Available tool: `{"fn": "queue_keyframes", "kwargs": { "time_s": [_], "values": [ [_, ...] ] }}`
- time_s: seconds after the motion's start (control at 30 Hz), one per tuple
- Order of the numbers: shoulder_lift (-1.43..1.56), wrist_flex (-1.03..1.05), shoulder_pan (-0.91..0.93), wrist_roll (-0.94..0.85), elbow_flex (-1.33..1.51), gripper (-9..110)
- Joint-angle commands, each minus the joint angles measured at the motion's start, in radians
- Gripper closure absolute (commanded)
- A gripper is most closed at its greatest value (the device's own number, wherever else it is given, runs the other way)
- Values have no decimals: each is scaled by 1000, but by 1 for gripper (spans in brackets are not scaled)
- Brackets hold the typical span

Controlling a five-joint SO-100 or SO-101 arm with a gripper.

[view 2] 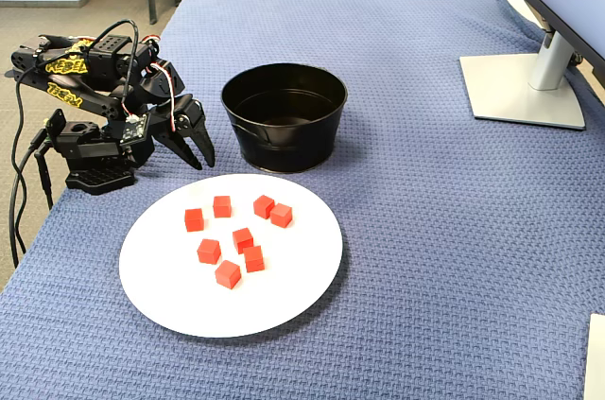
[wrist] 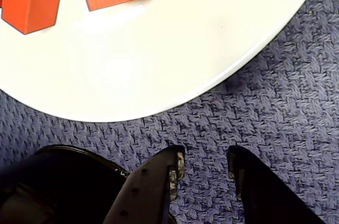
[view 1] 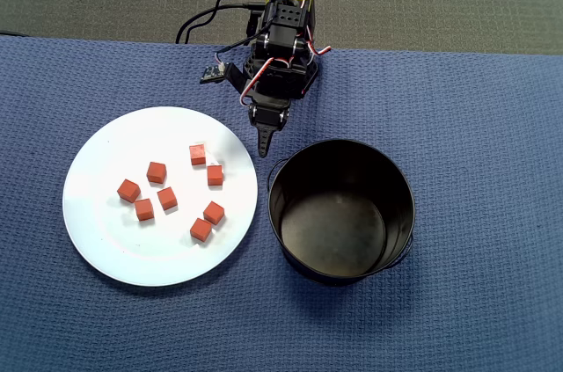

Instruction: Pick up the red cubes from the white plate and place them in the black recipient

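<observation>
Right, starting nearest in the fixed view, the white plate (view 2: 170, 296) is sitting on the blue-covered bench (view 2: 425, 230), carrying all eight red cubes (view 2: 228, 273) loosely scattered, none stacked, so each looks open to a grab from above. Just behind it the tool (view 2: 200, 147) is hanging low over the cloth, released, jaws apart and gripping nothing; the wrist view is showing bare weave between the two fingertips (wrist: 176, 168). It is pointing into the gap between plate and black recipient (view 2: 284, 130), which looks like a resting pose, not a reach. Farther back the recipient is waiting just beside the plate, a short carry away. From overhead its floor (view 1: 339, 231) appears empty. The wrist view is cutting off most cubes, showing one whole, part of another and a sliver, and only a dark edge of the pot.
</observation>
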Motion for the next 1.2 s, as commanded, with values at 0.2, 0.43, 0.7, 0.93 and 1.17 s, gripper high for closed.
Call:
{"fn": "queue_keyframes", "kwargs": {
  "time_s": [0.2, 0.43, 0.7, 0.93, 1.17],
  "values": [
    [-11, 290, 6, -137, -293, 101],
    [-12, 311, 6, -164, -319, 101],
    [-117, 304, 75, -500, -411, 96],
    [-291, 233, 135, -641, -448, 88],
    [-479, 94, 224, -788, -476, 83]
  ]
}}
